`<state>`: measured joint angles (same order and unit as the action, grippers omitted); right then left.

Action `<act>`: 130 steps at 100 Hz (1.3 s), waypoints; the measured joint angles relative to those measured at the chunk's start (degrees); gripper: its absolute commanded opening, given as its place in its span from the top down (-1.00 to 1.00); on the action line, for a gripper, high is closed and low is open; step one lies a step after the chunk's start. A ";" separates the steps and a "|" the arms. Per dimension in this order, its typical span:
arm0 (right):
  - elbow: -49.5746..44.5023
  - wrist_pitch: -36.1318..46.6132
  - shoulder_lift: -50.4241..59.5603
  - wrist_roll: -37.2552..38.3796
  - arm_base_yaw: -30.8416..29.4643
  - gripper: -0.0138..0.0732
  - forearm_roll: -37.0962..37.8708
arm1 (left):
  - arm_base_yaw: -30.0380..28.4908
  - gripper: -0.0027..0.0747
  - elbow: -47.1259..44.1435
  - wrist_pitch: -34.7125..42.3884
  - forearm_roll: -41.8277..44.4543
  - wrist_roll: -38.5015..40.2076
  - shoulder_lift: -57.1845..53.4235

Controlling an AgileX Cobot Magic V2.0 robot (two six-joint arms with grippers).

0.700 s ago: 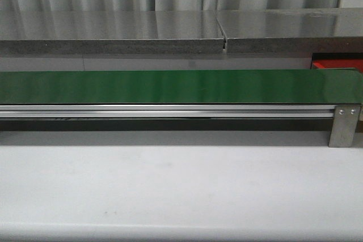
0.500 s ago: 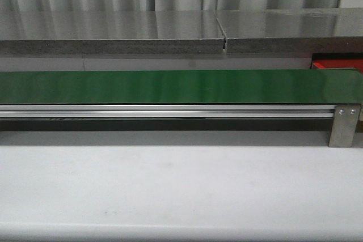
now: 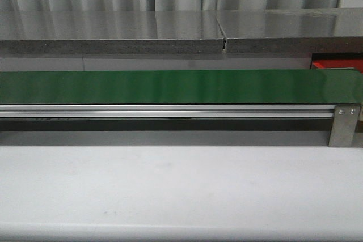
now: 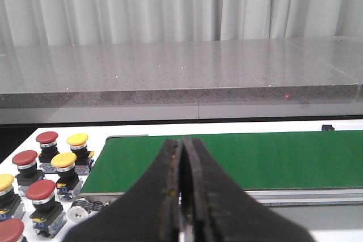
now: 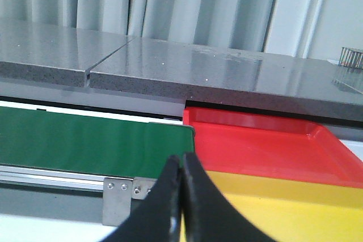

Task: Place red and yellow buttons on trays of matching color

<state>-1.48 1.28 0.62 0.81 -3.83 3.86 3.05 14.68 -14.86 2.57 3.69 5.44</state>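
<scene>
Several red buttons (image 4: 41,190) and yellow buttons (image 4: 63,159) stand upright in a cluster beside one end of the green belt (image 4: 255,160) in the left wrist view. My left gripper (image 4: 182,143) is shut and empty, hovering short of the belt and apart from the buttons. At the belt's other end, the right wrist view shows the red tray (image 5: 266,145) with a yellow tray (image 5: 283,208) nearer to me. My right gripper (image 5: 181,160) is shut and empty, in front of the seam between belt and trays. The front view shows only a corner of the red tray (image 3: 334,63); no gripper appears there.
The green belt (image 3: 170,86) runs across the table on a metal rail with a bracket (image 3: 345,126) at its right end. A grey stone counter (image 3: 113,32) and curtains stand behind. White tabletop (image 3: 170,185) lies in front of the belt.
</scene>
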 measured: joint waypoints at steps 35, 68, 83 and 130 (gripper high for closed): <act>0.00 0.00 0.00 0.00 0.00 0.84 0.00 | -0.02 0.98 23.64 -22.37 -0.13 0.00 22.42; 0.00 0.00 0.00 0.00 0.00 0.84 0.00 | -0.02 0.93 24.90 -25.41 -1.95 0.00 32.03; 0.00 0.00 0.00 0.00 0.00 0.84 0.00 | -0.02 0.27 24.90 -27.29 -2.17 0.00 34.21; 0.00 0.00 0.00 0.00 0.00 0.84 0.00 | -1.51 -0.68 25.03 -30.77 2.27 12.72 36.31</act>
<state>-1.48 1.28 0.62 0.81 -3.83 3.86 1.54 39.71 -45.63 4.84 16.41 41.75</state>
